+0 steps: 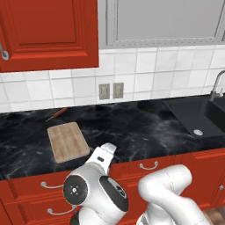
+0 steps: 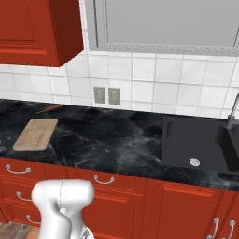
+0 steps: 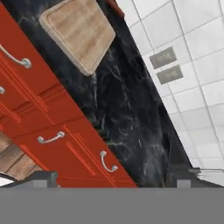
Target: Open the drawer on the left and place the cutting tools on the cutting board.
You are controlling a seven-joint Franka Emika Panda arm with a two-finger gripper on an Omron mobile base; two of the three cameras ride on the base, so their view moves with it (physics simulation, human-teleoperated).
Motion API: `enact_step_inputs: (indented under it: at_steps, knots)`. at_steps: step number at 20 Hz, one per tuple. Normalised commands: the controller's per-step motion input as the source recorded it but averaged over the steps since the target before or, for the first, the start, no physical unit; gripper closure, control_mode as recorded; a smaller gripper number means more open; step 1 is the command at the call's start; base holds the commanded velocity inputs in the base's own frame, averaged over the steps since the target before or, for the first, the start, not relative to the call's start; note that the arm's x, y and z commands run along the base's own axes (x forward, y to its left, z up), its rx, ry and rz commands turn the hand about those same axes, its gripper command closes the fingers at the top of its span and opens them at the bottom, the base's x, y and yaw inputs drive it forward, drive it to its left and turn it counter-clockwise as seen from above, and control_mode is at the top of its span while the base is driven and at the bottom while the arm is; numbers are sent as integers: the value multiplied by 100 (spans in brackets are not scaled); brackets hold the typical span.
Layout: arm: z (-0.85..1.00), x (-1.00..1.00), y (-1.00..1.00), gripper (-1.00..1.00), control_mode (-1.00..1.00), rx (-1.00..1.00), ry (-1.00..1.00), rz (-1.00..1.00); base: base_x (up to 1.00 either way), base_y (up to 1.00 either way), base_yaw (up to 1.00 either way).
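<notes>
The wide red drawer [image 1: 30, 184] sits shut under the counter's left part, its silver bow handle [image 1: 52, 185] facing me. It also appears in the right base view [image 2: 42, 173] and in the hand view [image 3: 35, 70]. Just above it on the black counter lies the tan cutting board [image 1: 68, 141] [image 2: 36, 134] [image 3: 78, 33], bare. The cutting tools are not on it. My gripper [image 3: 116, 177] is open and holds nothing. It hangs in front of the drawer fronts, to the right of the drawer and apart from it. The arm's white wrist [image 1: 104, 154] points toward the counter edge.
A thin stick-like tool with a dark red handle [image 1: 57, 114] [image 2: 49, 108] lies behind the board by the tiled wall. A narrower red drawer front [image 1: 148, 166] [image 3: 107, 162] is to the right. The black sink [image 2: 200, 144] is at far right, with a red wall cabinet at upper left.
</notes>
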Motion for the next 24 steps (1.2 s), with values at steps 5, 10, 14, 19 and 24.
enact_step_inputs:
  at_steps: [5,10,14,19,24]
  knots:
    - [-80,-32,67,-100,-100,-40,-3,13,0,0,0]
    - [-79,4,57,-100,-100,-28,-14,16,0,0,0]
    - [-43,39,30,-100,-100,-5,-23,2,0,0,0]
    - [-35,43,18,-100,-100,0,-16,0,0,0,0]
    - [-42,29,49,-100,-100,-4,-8,0,0,0,0]
